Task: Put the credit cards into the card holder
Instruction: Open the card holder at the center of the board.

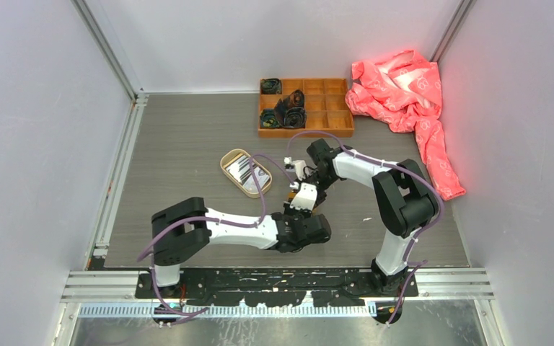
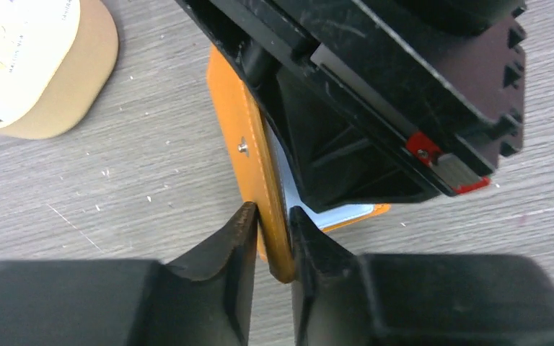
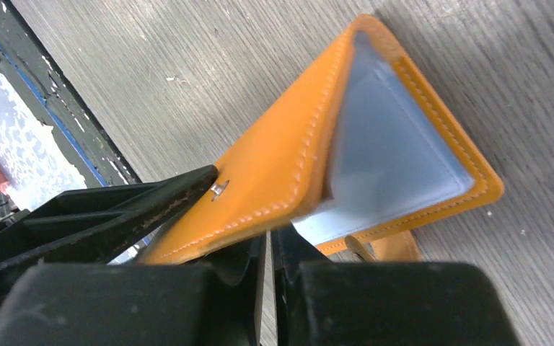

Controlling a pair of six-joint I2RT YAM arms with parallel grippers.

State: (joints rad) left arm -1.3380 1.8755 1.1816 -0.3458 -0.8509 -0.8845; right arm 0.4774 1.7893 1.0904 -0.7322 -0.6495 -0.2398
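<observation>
The mustard-orange card holder (image 3: pixel 281 166) lies part open on the table, one flap raised off its grey-lined inside (image 3: pixel 397 166). My left gripper (image 2: pixel 273 241) is shut on the edge of that raised flap (image 2: pixel 249 155). The right gripper (image 3: pixel 268 245) has its jaws almost together at the holder's lower edge, pinching it beside the left finger (image 3: pixel 115 216). In the top view both grippers (image 1: pixel 297 215) (image 1: pixel 304 193) meet mid-table and hide the holder. The credit cards (image 1: pixel 245 171) lie in the oval tan tray (image 1: pixel 225 160), whose rim (image 2: pixel 65 94) also shows in the left wrist view.
An orange wooden compartment box (image 1: pixel 332 115) with dark rolled items stands at the back. A pink cloth (image 1: pixel 404 90) lies at the back right. Metal rails (image 1: pixel 115 180) run along the left side and the near edge of the table.
</observation>
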